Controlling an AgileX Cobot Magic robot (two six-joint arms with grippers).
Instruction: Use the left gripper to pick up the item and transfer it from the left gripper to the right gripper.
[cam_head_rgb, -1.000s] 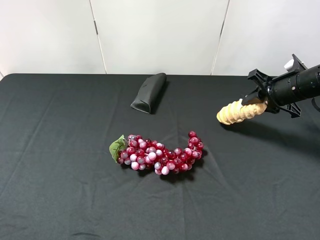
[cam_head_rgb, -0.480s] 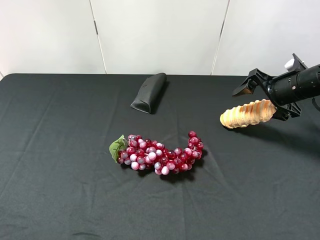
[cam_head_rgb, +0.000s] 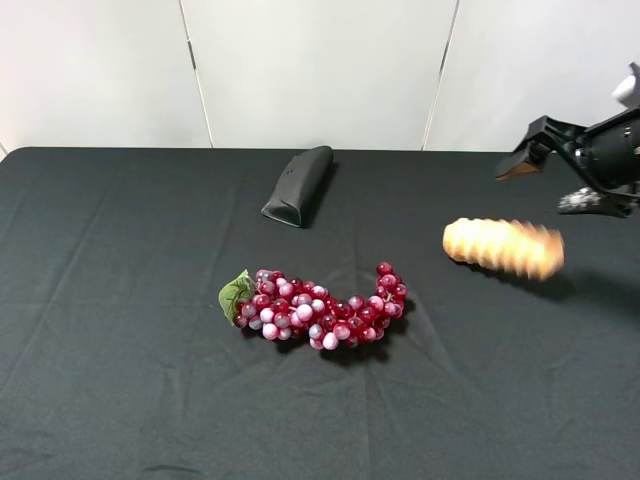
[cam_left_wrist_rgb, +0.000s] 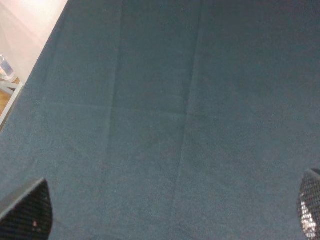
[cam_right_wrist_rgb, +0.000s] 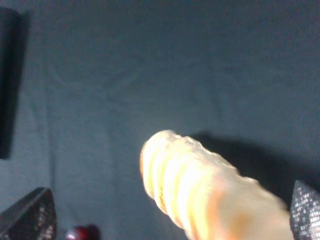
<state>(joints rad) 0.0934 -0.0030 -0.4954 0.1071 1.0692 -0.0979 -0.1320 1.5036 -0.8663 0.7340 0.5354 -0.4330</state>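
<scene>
The item (cam_head_rgb: 503, 247), a pale tan ridged roll, shows motion-blurred just over or on the black cloth at the right, free of both grippers, with its shadow under it. My right gripper (cam_head_rgb: 558, 182) hangs above and to its right, open, nothing between its fingers. In the right wrist view the item (cam_right_wrist_rgb: 200, 185) fills the space below the wide-apart fingertips (cam_right_wrist_rgb: 27, 215). My left gripper (cam_left_wrist_rgb: 167, 210) is out of the exterior view. Its wrist view shows it open over bare cloth, with only the two fingertips (cam_left_wrist_rgb: 25, 212) visible in the corners.
A red grape bunch (cam_head_rgb: 315, 308) with a green leaf lies mid-table, left of the item. A black wedge-shaped object (cam_head_rgb: 298, 185) sits near the back edge. The black cloth's left edge (cam_left_wrist_rgb: 35, 70) shows in the left wrist view.
My right gripper opened and let go of the item, which dropped toward the cloth. The gripper then drew back up and to the right.
</scene>
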